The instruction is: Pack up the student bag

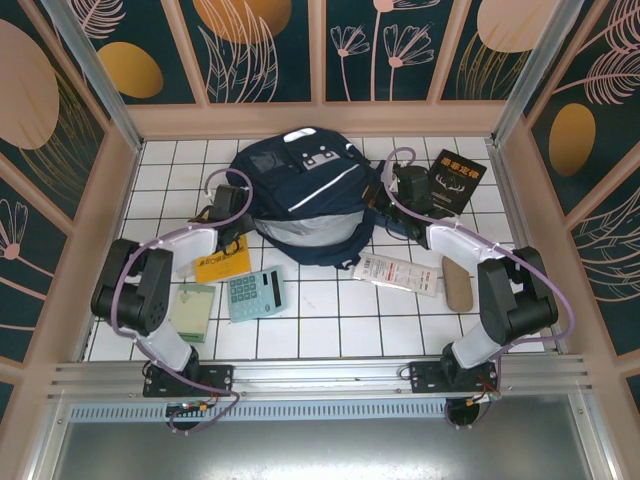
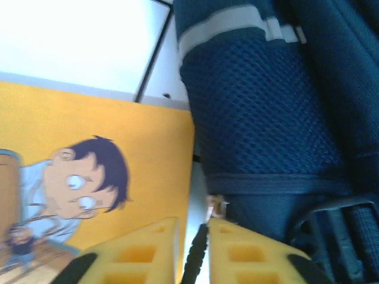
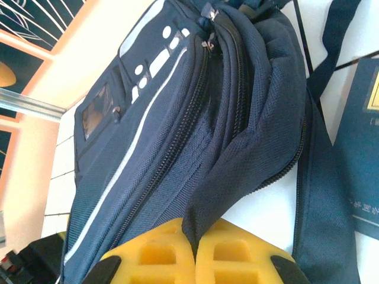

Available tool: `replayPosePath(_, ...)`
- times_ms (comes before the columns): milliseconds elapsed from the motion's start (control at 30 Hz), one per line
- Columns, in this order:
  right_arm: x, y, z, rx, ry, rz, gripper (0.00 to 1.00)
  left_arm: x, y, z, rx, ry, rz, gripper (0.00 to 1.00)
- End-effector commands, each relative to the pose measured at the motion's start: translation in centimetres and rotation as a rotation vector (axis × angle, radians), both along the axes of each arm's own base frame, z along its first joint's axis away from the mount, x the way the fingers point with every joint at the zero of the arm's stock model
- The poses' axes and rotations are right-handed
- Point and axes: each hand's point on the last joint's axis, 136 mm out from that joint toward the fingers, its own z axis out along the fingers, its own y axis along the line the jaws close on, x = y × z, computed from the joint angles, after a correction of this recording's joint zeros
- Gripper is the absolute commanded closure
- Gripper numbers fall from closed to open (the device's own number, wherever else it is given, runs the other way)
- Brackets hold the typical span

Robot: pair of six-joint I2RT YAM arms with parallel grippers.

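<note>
**Operator:** Report the left jaws.

**Technician:** Slightly open at the bottom edge of the left wrist view, around a thin dark strip (image 2: 195,257) that hangs below a small metal zip slider (image 2: 217,207). The mesh side of the student bag (image 2: 260,118) fills the right half of that view. A yellow book (image 2: 89,177) with a cartoon boy on its cover lies at the left.

**Operator:** And the right jaws?

**Technician:** Closed on a fold of the bag's navy fabric (image 3: 192,234), bottom centre of the right wrist view. The white stripe and two zip lines run up toward the top centre. A blue booklet (image 3: 361,171) lies at the right edge.

**Operator:** Location of the student bag?

**Technician:** Upper middle of the overhead view (image 1: 305,190), lying on the white tiled tabletop (image 1: 330,325) between the two arms. Below it, from left to right:
- a green notebook (image 1: 192,310)
- the yellow book (image 1: 222,265)
- a teal calculator (image 1: 255,293)
- a white leaflet (image 1: 397,273)
- a tan oblong item (image 1: 457,285)

A black book (image 1: 457,183) lies to the right of the bag.
</note>
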Motion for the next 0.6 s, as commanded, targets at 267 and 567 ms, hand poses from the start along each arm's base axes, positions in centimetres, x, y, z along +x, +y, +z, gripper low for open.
replayPosePath(267, 1.2, 2.3, 4.9, 0.027, -0.154, 0.02, 1.0, -1.8, -1.1, 7.0, -0.007, -0.194, -0.1, 0.37)
replayPosePath(567, 0.7, 4.6, 2.3, 0.002, -0.097, 0.059, 0.82, -2.6, -5.5, 8.0, -0.041, -0.239, -0.238, 0.29)
